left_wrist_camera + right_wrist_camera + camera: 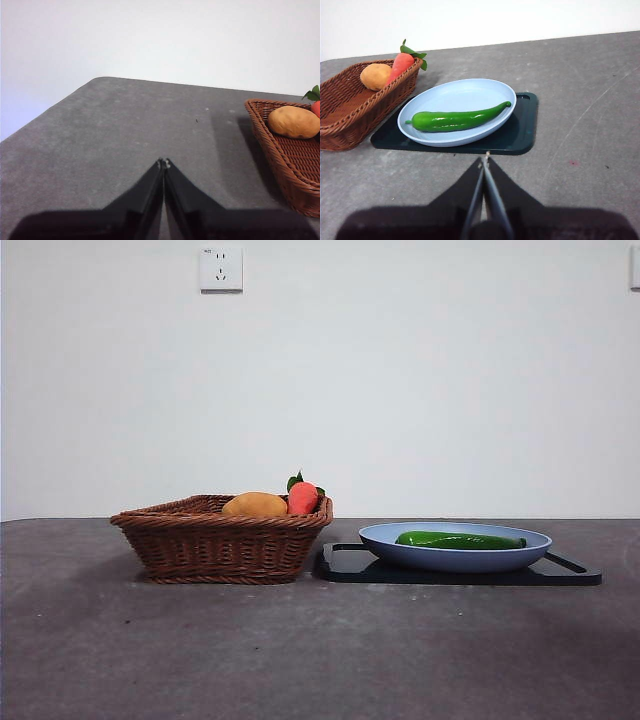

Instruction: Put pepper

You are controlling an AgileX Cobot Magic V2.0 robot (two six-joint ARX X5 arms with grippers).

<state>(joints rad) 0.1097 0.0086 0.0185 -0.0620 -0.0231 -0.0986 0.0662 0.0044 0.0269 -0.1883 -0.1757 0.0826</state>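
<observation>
We see the pepper (460, 539) lying lengthwise in the plate (380, 536), a pale blue oval dish that sits on a dark tray (340, 568). In the front view the plate and tray lie at about four o'clock from the picture's centre. The basket (215, 545) stands at about eight o'clock, its side just beside the tray's near corner. In the basket we find an orange-yellow fruit (255, 505) and a red fruit (303, 497) with green leaves, the two touching at the basket's far corner, toward the plate.

From the right wrist view we look over the right gripper (484, 158), whose jaws are clenched together, tips meeting, holding nothing. It hangs above the bare table (580, 125), just short of the tray's edge, with the pepper beyond it in the plate; the pepper's thin curled tip points away from the basket.

From the left wrist view the left gripper (163, 162) is likewise pressed closed and empty, over open table, with the basket well off to one side.

Neither arm shows in the front view.
</observation>
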